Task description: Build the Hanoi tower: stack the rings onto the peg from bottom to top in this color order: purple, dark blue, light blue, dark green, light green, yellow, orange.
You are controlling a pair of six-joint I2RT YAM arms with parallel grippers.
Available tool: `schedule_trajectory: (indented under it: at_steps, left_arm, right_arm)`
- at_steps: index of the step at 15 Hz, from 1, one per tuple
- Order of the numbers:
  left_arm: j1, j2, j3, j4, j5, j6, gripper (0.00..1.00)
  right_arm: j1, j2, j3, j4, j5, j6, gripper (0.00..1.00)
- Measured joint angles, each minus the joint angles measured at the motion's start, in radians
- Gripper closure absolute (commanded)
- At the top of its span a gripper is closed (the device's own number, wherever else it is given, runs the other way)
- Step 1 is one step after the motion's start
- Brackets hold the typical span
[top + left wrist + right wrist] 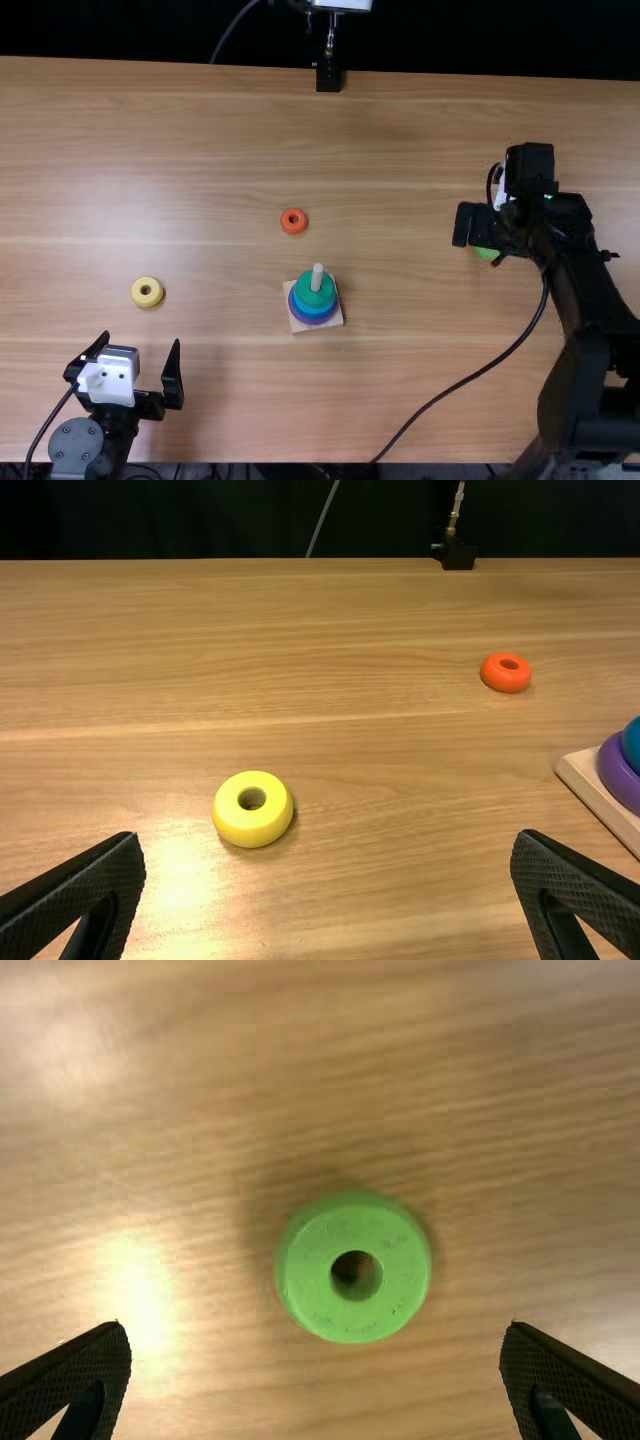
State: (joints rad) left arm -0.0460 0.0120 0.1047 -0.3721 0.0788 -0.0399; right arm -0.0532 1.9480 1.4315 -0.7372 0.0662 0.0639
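The light green ring (355, 1313) lies flat on the table (200, 120), set between the parted fingers of the right tool (316, 1328) and touching neither. It looks next for the stack, since the dark green ring (315, 298) is topmost on the peg (317, 273), with blue beneath and the purple ring (313, 321) lowest on the wooden base (299, 325). To do this well, centre the fingers on the ring, go straight down, and close evenly low on its sides so it doesn't tip or skid. Keep it level, carry it above the peg's tip, line up the hole and let go once it seats. The right wrist view gives that hole plainly, where in the top view the arm covers most of the ring; the top view, for its part, gives the peg and its place well apart from the ring. Farther out, the left tool (141, 340) is spread and empty near the yellow ring (252, 825), and the orange ring (294, 230) lies beyond the base.
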Motion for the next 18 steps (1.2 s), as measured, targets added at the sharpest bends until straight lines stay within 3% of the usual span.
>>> schedule_trajectory:
  at_steps: [2, 6, 13, 18]
  left_arm:
    - [0.0, 0.0, 0.0, 0.0, 0.0, 0.0, 0.0]
    - [0.0, 0.0, 0.0, 0.0, 0.0, 0.0, 0.0]
    - [0.0, 0.0, 0.0, 0.0, 0.0, 0.0, 0.0]
    - [0.0, 0.0, 0.0, 0.0, 0.0, 0.0, 0.0]
  right_arm:
    - [0.0, 0.031, 0.0, 0.002, -0.002, -0.031, 0.0]
    - [-0.014, 0.047, 0.001, 0.009, -0.005, -0.05, 0.0]
    - [-0.048, 0.115, 0.016, 0.121, -0.006, -0.056, 0.0]
    - [-0.048, 0.117, 0.016, 0.106, -0.006, -0.058, 0.0]
